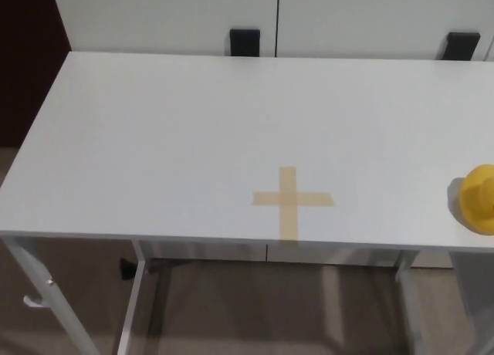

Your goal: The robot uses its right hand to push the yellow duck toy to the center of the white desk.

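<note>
Nothing done yet: the yellow duck toy (478, 198) sits near the white desk's (154, 139) right edge, well apart from the tape cross (291, 200). Neither hand shows.

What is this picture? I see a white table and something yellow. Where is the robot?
This picture comes from a camera on a robot's head, looking down at its work, so you are seeing what the robot sees. The robot has two arms with black hands, but neither hand shows right now, so nothing is being held. In front of it is a white desk. At the right edge of the picture sits a yellow duck toy, partly cut off by the picture's border. Near the front middle of the desk is a cross of tan tape. The robot's job is to push the duck to the middle of the desk with its right hand. It has not been pushed there yet.
</note>
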Motion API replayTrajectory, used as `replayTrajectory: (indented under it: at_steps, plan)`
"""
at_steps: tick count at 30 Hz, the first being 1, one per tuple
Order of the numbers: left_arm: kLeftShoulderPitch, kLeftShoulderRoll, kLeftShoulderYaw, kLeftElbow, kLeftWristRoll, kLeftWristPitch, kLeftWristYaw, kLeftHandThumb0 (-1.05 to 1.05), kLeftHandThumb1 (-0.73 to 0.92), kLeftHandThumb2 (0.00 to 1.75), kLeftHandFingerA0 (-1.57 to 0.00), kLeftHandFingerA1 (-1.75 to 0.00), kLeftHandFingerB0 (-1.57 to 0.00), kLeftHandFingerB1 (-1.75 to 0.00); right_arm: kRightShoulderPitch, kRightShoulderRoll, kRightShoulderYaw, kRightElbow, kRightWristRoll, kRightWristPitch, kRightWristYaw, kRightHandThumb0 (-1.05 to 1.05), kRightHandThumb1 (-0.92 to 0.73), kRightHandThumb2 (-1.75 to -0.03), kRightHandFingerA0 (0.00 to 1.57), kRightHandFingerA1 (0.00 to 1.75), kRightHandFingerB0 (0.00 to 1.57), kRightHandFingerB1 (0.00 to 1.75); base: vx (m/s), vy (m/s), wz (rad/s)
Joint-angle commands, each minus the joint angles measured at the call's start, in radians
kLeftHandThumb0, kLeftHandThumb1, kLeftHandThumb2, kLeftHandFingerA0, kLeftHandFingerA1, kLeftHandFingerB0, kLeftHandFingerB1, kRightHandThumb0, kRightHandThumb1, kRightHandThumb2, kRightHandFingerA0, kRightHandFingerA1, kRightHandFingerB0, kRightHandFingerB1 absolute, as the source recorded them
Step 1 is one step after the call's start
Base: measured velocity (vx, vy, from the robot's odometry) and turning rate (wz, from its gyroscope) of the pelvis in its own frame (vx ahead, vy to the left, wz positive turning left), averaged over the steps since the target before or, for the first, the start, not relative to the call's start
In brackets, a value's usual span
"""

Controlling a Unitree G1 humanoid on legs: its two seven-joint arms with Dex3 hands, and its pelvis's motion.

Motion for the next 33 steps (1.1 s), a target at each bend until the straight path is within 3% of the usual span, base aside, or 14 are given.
replayTrajectory:
  at_steps: [1, 8, 9, 13, 19, 20, 24, 25, 27, 28, 29, 30, 32, 33]
  plan:
    - [0.016, 0.031, 0.001, 0.007, 0.001, -0.056, 0.004, -0.2, 0.71, 0.62, -0.78, -0.51, -0.77, -0.49, -0.022, 0.016, -0.04, 0.03, 0.043, -0.095, -0.039, -0.02, -0.65, -0.88, 0.6, 0.48, 0.45, 0.42, 0.0, 0.0, 0.0]
    - [0.021, 0.022, 0.018, 0.009, -0.014, -0.066, 0.004, -0.22, 0.69, 0.61, -0.8, -0.54, -0.82, -0.5, -0.147, -0.028, -0.182, 0.015, 0.144, -0.106, 0.009, -0.52, -0.83, -0.66, 0.12, 0.38, 0.14, 0.28, 0.0, 0.0, 0.0]
    - [0.021, 0.02, 0.024, 0.009, -0.019, -0.059, 0.006, -0.2, 0.68, 0.61, -0.8, -0.5, -0.79, -0.49, -0.195, -0.047, -0.185, 0.004, 0.134, -0.102, -0.042, -0.35, -0.56, -1.1, 0.01, 0.52, 0.0, 0.49, 0.0, 0.0, 0.0]
    - [0.031, 0.012, 0.015, 0.007, -0.006, -0.066, 0.016, -0.2, 0.69, 0.62, -0.81, -0.51, -0.78, -0.48, -0.311, -0.105, -0.187, -0.027, 0.117, -0.056, -0.084, -0.91, -0.83, -1.22, 0.01, 0.17, 0.0, 0.16, 0.0, 0.001, -0.02]
    - [0.021, 0.013, 0.007, 0.012, 0.0, -0.08, 0.018, -0.16, 0.71, 0.62, -0.82, -0.54, -0.79, -0.49, -0.454, -0.127, -0.2, -0.034, 0.142, -0.084, -0.042, -1.05, -0.84, -1.32, 0.0, 0.48, 0.0, 0.46, 0.0, 0.0, 0.0]
    - [0.016, 0.011, 0.012, 0.012, -0.006, -0.071, 0.016, -0.18, 0.69, 0.61, -0.85, -0.56, -0.8, -0.49, -0.515, -0.113, -0.193, -0.073, 0.145, -0.083, -0.049, -1.05, -0.92, -0.89, 0.0, 0.97, 0.0, 0.92, 0.0, 0.0, 0.0]
    - [0.023, 0.011, 0.015, 0.003, -0.012, -0.07, 0.012, -0.18, 0.71, 0.62, -0.81, -0.51, -0.74, -0.47, -0.556, -0.076, -0.163, -0.192, 0.147, -0.083, -0.017, -1.05, -0.92, -0.86, 0.0, 0.61, 0.0, 0.5, 0.0, 0.0, 0.0]
    - [0.018, 0.01, 0.013, 0.01, -0.009, -0.071, 0.013, -0.19, 0.69, 0.61, -0.83, -0.51, -0.75, -0.47, -0.542, -0.044, -0.151, -0.286, 0.159, -0.064, 0.004, -1.05, -0.83, -1.3, 0.0, 0.4, 0.0, 0.33, 0.0, 0.0, 0.0]
    - [0.015, 0.01, 0.013, 0.015, -0.008, -0.071, 0.014, -0.19, 0.69, 0.61, -0.83, -0.51, -0.75, -0.47, -0.528, -0.032, -0.149, -0.33, 0.165, -0.047, 0.007, -1.05, -0.83, -1.3, 0.0, 0.4, 0.0, 0.33, 0.0, 0.0, 0.0]
    - [0.014, 0.009, 0.016, 0.013, -0.012, -0.069, 0.013, -0.16, 0.71, 0.62, -0.83, -0.51, -0.75, -0.47, -0.514, -0.025, -0.14, -0.351, 0.156, -0.063, 0.013, -0.95, -0.92, -0.86, 0.0, 0.25, 0.0, 0.28, 0.0, 0.0, 0.0]
    - [0.014, 0.009, 0.017, 0.012, -0.013, -0.069, 0.013, -0.16, 0.71, 0.62, -0.83, -0.51, -0.75, -0.47, -0.509, -0.023, -0.137, -0.36, 0.154, -0.066, 0.014, -0.95, -0.92, -0.86, 0.0, 0.25, 0.0, 0.28, 0.0, 0.0, 0.0]
    - [0.009, 0.008, 0.015, 0.014, -0.011, -0.062, 0.014, -0.16, 0.69, 0.61, -0.84, -0.53, -0.76, -0.48, -0.502, -0.007, -0.125, -0.38, 0.164, -0.065, 0.054, -0.9, -0.88, -1.27, 0.0, 0.11, 0.04, 0.11, 0.0, 0.0, 0.0]
    - [0.001, 0.008, 0.012, 0.018, -0.007, -0.052, 0.016, -0.16, 0.69, 0.61, -0.84, -0.53, -0.76, -0.48, -0.491, 0.017, -0.109, -0.415, 0.183, -0.053, 0.111, -0.9, -0.88, -1.27, 0.0, 0.11, 0.04, 0.11, 0.0, 0.0, 0.0]
    - [0.002, 0.008, 0.012, 0.018, -0.007, -0.054, 0.016, -0.15, 0.7, 0.62, -0.83, -0.52, -0.75, -0.48, -0.489, 0.019, -0.106, -0.424, 0.184, -0.029, 0.116, -0.91, -0.92, -0.85, 0.0, 0.12, 0.0, 0.24, 0.0, 0.0, 0.0]
